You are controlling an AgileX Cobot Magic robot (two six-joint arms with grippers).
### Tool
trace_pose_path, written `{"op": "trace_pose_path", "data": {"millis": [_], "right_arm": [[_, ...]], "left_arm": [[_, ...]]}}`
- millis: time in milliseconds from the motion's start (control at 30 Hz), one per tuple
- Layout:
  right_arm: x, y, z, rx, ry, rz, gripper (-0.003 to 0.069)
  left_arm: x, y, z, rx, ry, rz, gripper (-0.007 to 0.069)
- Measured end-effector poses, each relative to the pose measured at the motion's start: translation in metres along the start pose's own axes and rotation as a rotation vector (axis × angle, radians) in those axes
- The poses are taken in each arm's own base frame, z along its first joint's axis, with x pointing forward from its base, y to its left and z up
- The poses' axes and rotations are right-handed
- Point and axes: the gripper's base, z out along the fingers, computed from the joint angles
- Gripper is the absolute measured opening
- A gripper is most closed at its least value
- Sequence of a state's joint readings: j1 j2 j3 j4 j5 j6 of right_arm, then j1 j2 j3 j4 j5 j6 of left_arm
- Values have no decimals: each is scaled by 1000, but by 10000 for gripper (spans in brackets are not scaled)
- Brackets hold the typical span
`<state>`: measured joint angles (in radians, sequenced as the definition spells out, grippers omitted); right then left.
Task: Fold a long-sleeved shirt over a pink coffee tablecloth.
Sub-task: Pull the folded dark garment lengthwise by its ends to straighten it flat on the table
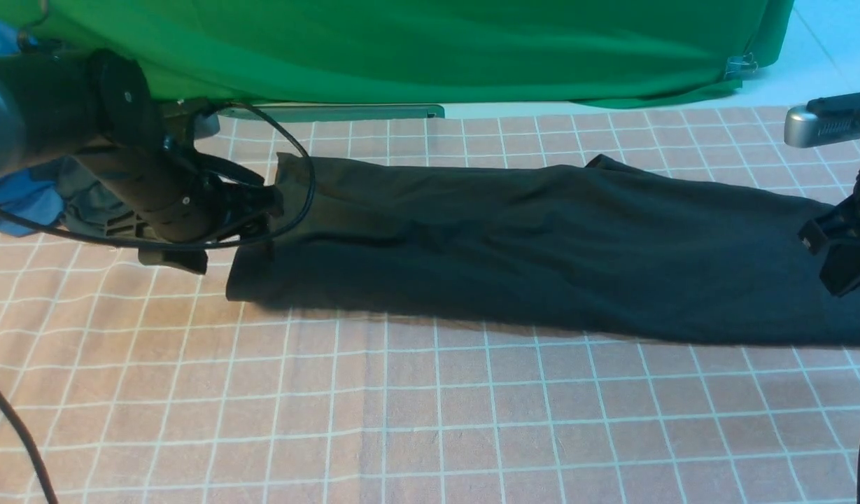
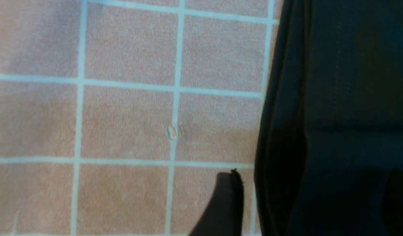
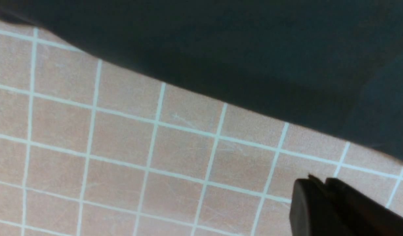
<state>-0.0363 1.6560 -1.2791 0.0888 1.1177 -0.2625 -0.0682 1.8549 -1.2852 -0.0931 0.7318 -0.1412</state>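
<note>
Shirt (image 1: 541, 245) lies on the tablecloth (image 1: 430, 420) as one long narrow band. It runs from L of centre to the R edge of the front view, on the far half of the cloth. No sleeves stick out, so the lengthwise folds look done; approx. halfway, as a guess. Left to do, prob.: fold the band crosswise, end over end, into a compact packet, then smooth it. No print or neck label shows.

L gripper (image 1: 262, 210) sits at the band's L end, jaws apart & gripping nothing. In its wrist view one finger (image 2: 227, 203) is over bare tablecloth, w/ the shirt's edge just beside it. R gripper (image 3: 319, 182) is at the R end, tips pressed together w/ nothing between them, over the tablecloth near the shirt's edge.

Count: 1 shirt, 1 tablecloth, 2 grippers. Also 1 green cloth (image 1: 402, 49) along the back & 1 blue garment (image 1: 17, 203) at far L behind the L arm; neither is part of the job.
</note>
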Motion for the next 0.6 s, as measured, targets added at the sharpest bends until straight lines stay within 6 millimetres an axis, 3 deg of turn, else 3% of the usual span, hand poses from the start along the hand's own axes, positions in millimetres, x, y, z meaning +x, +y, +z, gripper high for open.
{"op": "trace_pose_path", "data": {"millis": [133, 233, 267, 367, 500, 600], "right_arm": [[0, 0, 0, 1, -3, 0, 90], [-1, 0, 0, 2, -10, -2, 90], [-1, 0, 0, 2, -11, -2, 90], [-1, 0, 0, 3, -13, -2, 91], [2, -2, 0, -3, 13, 9, 91], [8, -10, -2, -10, 58, 67, 91]], "left_arm": [[3, -1, 15, 15, 43, 16, 571], [7, -5, 21, 72, 91, 43, 359], [9, -7, 22, 89, 116, 65, 234], [13, -9, 24, 116, 158, 84, 60], [15, -7, 17, 100, 179, 94, 22], [19, -1, -11, 61, 175, 89, 13]]}}
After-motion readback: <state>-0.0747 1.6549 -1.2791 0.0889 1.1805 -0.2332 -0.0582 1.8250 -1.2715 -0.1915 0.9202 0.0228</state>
